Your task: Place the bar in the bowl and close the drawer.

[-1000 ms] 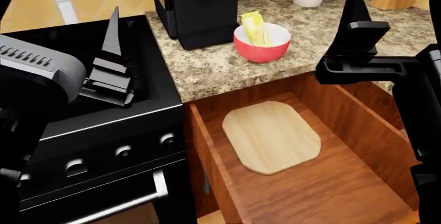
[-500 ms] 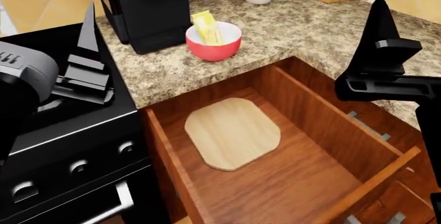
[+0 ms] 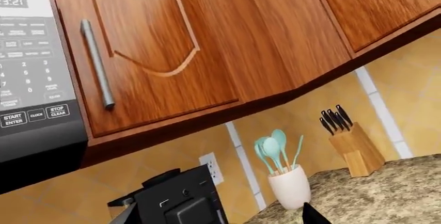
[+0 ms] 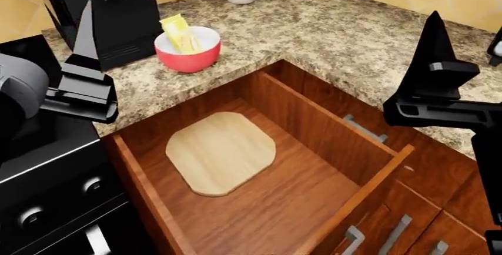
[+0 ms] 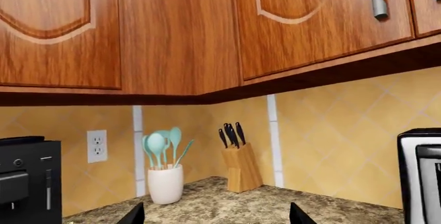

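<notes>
Behind the open drawer (image 4: 259, 190), on the counter, the bar (image 4: 178, 34) stands tilted in the bowl (image 4: 188, 49). The drawer looks heavy and rigid; push its front panel squarely. Left gripper (image 4: 82, 61) and right gripper (image 4: 435, 73) hold nothing; jaw spread cannot be told

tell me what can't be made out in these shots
- Drawer: its front face and handle are cut off by the head view's bottom edge.
- Bar: its lower end is hidden inside the bowl.
- Left gripper and right gripper: only dark silhouettes in the head view, so open or shut is unclear; both wrist views show only finger tips at the frame edge.
</notes>
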